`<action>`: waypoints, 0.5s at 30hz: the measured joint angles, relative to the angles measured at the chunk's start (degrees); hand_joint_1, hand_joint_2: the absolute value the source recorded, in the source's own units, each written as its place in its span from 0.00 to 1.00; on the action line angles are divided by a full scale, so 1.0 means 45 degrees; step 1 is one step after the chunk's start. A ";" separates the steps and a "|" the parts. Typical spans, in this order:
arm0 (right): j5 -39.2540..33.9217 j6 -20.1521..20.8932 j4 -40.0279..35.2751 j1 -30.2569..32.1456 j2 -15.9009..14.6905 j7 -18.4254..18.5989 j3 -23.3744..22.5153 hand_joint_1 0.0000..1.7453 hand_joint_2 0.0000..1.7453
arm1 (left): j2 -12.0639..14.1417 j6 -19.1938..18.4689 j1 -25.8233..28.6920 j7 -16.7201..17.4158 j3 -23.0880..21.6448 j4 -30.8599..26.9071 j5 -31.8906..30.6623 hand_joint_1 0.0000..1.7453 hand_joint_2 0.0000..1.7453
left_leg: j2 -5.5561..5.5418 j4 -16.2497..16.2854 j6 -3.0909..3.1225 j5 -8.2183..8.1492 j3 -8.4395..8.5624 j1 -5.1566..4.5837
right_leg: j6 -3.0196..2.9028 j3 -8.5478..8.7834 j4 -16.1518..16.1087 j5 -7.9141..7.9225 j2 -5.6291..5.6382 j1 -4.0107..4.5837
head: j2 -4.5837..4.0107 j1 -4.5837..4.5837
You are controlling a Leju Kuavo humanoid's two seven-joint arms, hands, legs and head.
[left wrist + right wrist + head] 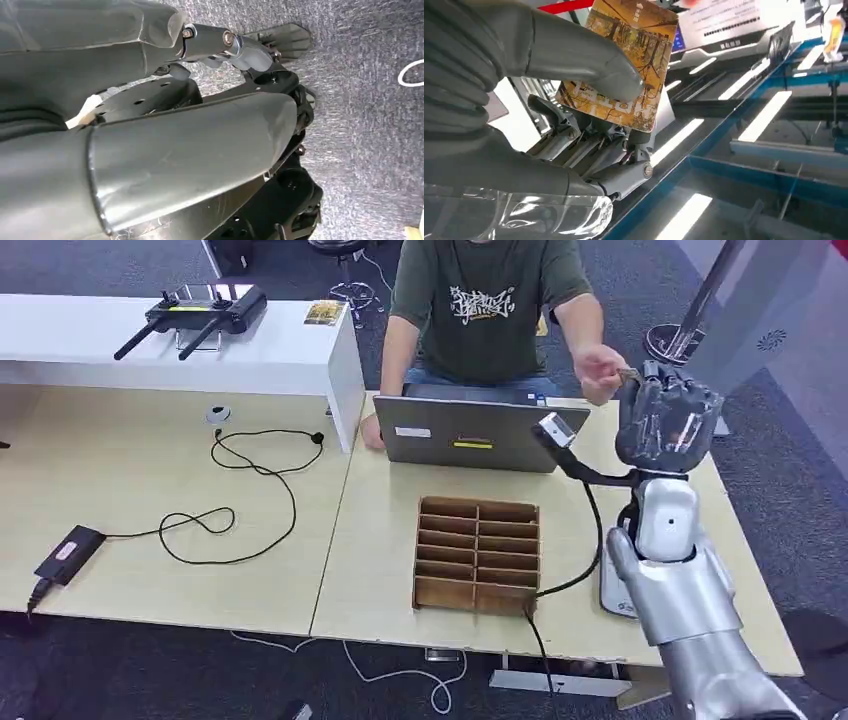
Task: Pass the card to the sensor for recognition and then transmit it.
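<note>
Right hand raised with card held; a person's hand meets it at the far edge of the table.

Head view, left to right: black adapter (68,552) at 8 o'clock; wooden divider box (478,554) near centre; laptop (466,434) at 12 o'clock from it. Right hand (664,420) at 3 o'clock, raised, thumb clamping the card (621,65) against the fingers (589,150). Person's hand (600,370) touches its top. Left hand (150,140) hangs over grey carpet (370,125); it is open.
</note>
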 joint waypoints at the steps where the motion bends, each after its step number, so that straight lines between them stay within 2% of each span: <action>1: 0.0000 0.0059 0.0388 -0.0300 0.0000 0.0158 0.0285 0.98 1.00 | 0.0000 0.0000 -0.0016 0.0044 -0.0040 0.0000 0.0034 0.00 0.00 | 0.0002 0.0001 0.0000 0.0000 0.0002 -0.0001 | 0.0001 -0.0001 0.0000 0.0001 0.0002 0.0000 | 0.0000 -0.0010; 7: 0.0000 0.0166 0.2165 -0.1519 0.0116 0.0419 0.1565 0.97 1.00 | 0.0063 0.0000 -0.0094 0.0097 -0.0403 0.0000 0.0228 0.00 0.00 | -0.0002 0.0003 0.0000 0.0001 0.0005 0.0000 | 0.0009 0.0000 -0.0001 0.0007 0.0000 0.0000 | 0.0000 -0.0005; 15: 0.0000 0.0151 0.3194 -0.2055 0.0364 0.0366 0.2018 1.00 1.00 | 0.0117 0.0000 -0.0117 0.0117 -0.0593 0.0000 0.0534 0.00 0.00 | -0.0001 0.0004 -0.0001 0.0002 0.0002 0.0001 | 0.0009 0.0000 -0.0001 0.0006 0.0001 0.0000 | 0.0000 -0.0010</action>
